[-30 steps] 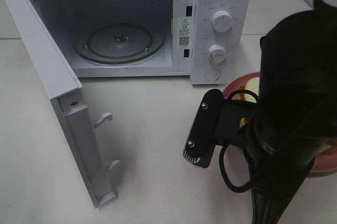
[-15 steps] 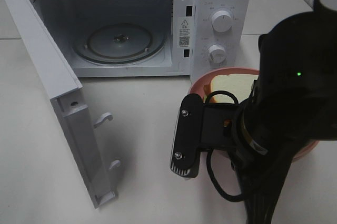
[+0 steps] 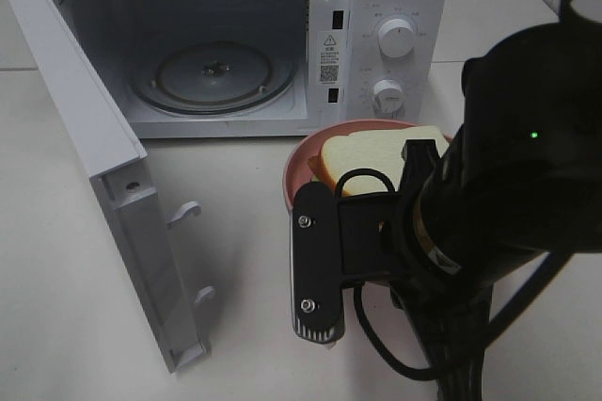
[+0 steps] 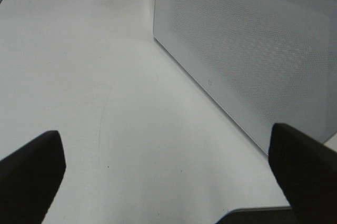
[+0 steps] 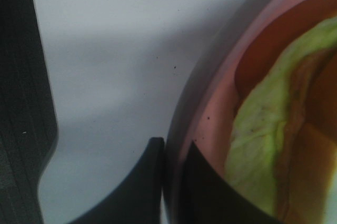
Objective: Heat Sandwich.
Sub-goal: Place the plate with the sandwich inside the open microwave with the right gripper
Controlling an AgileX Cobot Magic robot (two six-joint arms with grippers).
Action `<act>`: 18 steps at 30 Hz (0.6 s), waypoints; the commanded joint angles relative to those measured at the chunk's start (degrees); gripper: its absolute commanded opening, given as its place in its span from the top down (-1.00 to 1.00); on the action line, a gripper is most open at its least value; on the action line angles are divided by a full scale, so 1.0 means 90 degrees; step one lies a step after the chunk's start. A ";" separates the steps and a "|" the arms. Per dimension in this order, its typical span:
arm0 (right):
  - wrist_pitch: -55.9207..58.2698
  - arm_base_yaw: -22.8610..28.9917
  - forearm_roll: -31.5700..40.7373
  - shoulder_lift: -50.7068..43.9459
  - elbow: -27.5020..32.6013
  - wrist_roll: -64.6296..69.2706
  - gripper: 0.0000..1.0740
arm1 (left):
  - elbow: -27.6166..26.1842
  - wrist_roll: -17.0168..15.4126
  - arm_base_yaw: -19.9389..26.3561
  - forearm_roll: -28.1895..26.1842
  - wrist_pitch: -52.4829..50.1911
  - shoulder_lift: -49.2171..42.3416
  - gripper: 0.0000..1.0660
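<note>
The sandwich (image 3: 376,160), white bread with tan crust, lies on a round pink plate (image 3: 299,168) held above the table in front of the microwave's control panel. In the right wrist view my right gripper (image 5: 176,182) is shut on the plate's rim (image 5: 210,103), one finger on each side of it, with green lettuce of the sandwich (image 5: 258,145) beside it. My right arm (image 3: 508,184) hides the gripper and most of the plate in the high view. My left gripper (image 4: 168,182) is open and empty beside a white perforated microwave panel (image 4: 253,50).
The white microwave (image 3: 395,6) stands at the back with its door (image 3: 94,166) swung wide open to the left. Its glass turntable (image 3: 212,76) lies bare inside. Two knobs (image 3: 395,39) are on its right panel. White table (image 3: 245,232) lies between door and plate.
My right arm has carried the plate with the sandwich leftward, from the right edge to in front of the microwave's right part. The microwave and door have not moved.
</note>
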 commanded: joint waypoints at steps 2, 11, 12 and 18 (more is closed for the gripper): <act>-0.0172 0.0019 -0.0153 -0.0057 -0.0006 -0.0216 0.93 | -0.0006 0.0006 0.0013 -0.0032 -0.0089 -0.0095 -0.83; -0.0306 -0.0006 -0.0153 -0.0057 -0.0006 -0.0115 0.91 | -0.0006 0.0006 0.0013 -0.0032 -0.0089 -0.0095 -0.83; -0.0306 -0.0006 -0.0153 -0.0057 -0.0006 -0.0115 0.91 | -0.0006 0.0006 0.0013 -0.0032 -0.0089 -0.0095 -0.83; -0.0369 -0.0108 -0.0236 -0.0057 -0.0006 -0.0713 1.00 | -0.0006 0.0006 0.0013 -0.0032 -0.0089 -0.0095 -0.83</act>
